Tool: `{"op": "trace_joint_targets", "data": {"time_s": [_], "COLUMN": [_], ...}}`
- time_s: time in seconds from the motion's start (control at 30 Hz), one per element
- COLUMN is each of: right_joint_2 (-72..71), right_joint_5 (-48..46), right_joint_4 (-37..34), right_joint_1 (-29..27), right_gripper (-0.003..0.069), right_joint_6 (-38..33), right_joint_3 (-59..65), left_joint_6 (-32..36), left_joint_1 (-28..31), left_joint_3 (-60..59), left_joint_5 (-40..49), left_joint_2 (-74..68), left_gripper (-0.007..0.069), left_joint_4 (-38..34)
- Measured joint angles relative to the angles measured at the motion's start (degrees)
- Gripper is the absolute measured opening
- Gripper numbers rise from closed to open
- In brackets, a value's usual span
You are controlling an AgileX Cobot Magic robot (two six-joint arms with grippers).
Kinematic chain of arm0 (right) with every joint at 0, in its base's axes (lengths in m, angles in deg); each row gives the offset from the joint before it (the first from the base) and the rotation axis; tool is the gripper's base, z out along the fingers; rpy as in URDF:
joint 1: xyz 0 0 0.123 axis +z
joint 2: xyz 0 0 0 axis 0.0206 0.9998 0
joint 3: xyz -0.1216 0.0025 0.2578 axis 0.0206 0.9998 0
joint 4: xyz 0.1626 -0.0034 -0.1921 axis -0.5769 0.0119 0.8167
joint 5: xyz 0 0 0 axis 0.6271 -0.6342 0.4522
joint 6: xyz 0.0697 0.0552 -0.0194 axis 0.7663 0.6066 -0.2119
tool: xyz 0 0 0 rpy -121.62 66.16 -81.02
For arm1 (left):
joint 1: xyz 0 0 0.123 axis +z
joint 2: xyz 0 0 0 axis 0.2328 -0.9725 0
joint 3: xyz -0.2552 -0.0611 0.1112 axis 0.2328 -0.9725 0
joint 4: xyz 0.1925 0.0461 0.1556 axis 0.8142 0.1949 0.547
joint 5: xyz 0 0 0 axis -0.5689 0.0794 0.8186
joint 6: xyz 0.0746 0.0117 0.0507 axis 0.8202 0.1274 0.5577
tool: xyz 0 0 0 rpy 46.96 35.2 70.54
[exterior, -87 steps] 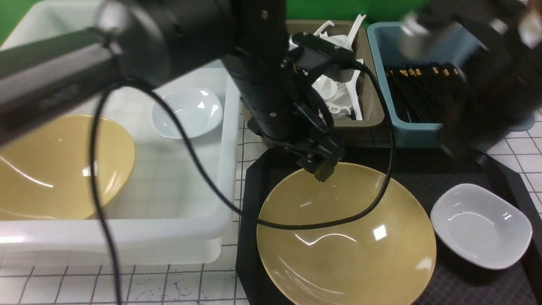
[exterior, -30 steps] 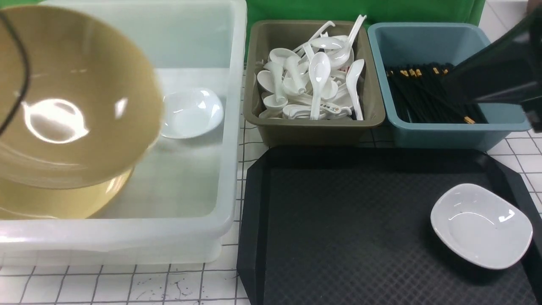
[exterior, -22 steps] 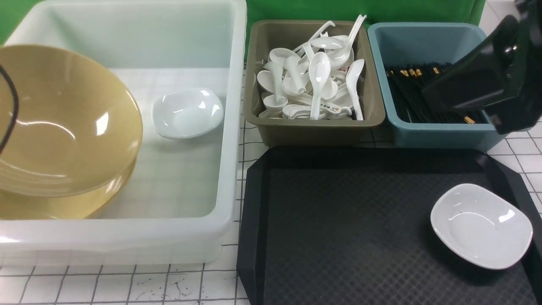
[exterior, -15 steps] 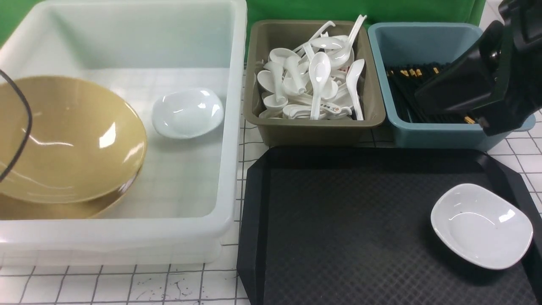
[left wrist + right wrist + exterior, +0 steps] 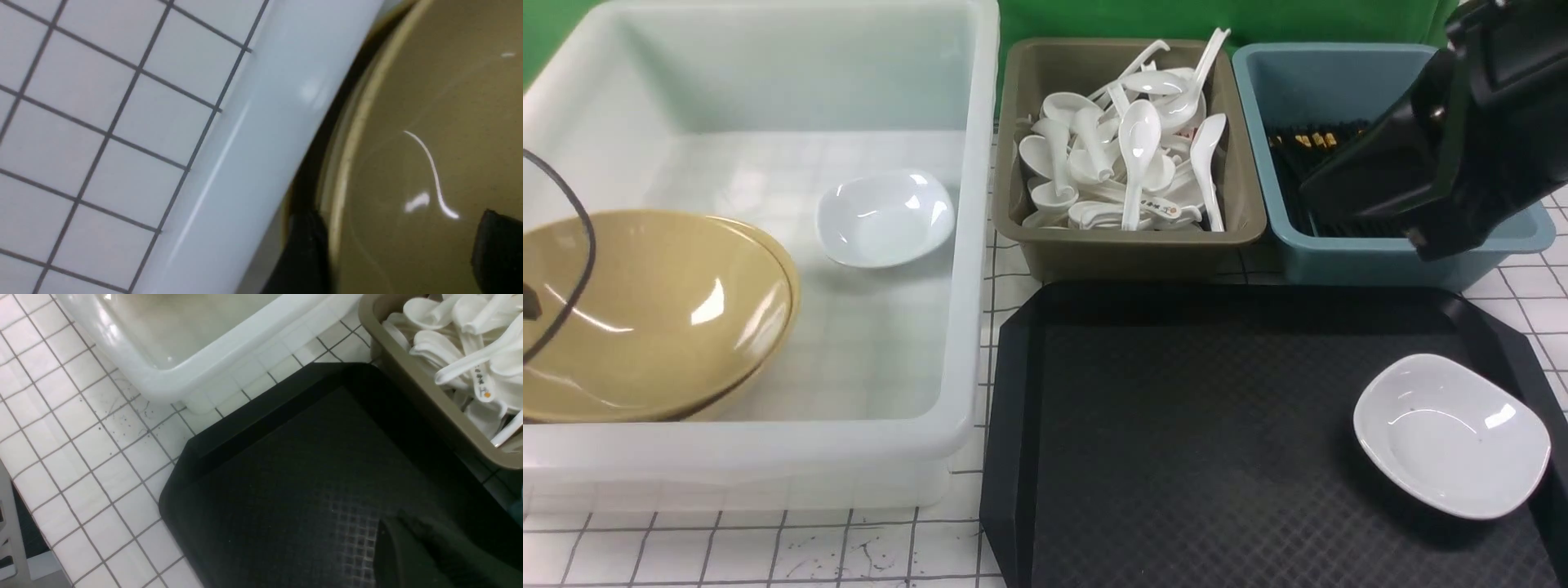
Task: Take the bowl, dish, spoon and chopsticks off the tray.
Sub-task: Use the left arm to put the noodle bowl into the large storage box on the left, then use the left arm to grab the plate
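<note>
The yellow bowl (image 5: 662,310) sits inside the white bin, nested on a second yellow bowl. In the left wrist view my left gripper (image 5: 400,253) is open astride the bowl's (image 5: 429,102) rim, with one finger (image 5: 306,253) outside it by the bin wall and the other inside. The small white dish (image 5: 1451,435) lies alone at the right end of the black tray (image 5: 1176,425). My right gripper (image 5: 1311,194) hangs shut and empty over the blue bin; its wrist view shows it (image 5: 392,531) above the bare tray (image 5: 286,477). No spoon or chopsticks lie on the tray.
The white bin (image 5: 968,245) at the left also holds another white dish (image 5: 885,216). An olive bin (image 5: 1127,253) behind the tray holds several white spoons. A blue bin (image 5: 1356,261) beside it holds black chopsticks. The table is white tile.
The bowl left the tray, was carried over the white bin and sank onto the other yellow bowl. The right arm moved up and leftwards over the blue bin.
</note>
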Motion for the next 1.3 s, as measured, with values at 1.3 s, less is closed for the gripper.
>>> {"op": "trace_joint_targets", "data": {"time_s": [1.3], "right_joint_2": [-25.85], "right_joint_5": [-6.73], "right_joint_4": [23.77], "right_joint_1": [0.0], "right_gripper": [0.0048], "right_joint_6": [23.86], "right_joint_3": [25.39], "left_joint_6": [-6.05], "left_joint_1": [-81.74], "left_joint_3": [20.43], "left_joint_5": [-11.65], "left_joint_2": [-22.77], "left_gripper": [0.0477], "left_joint_4": [-2.12]}}
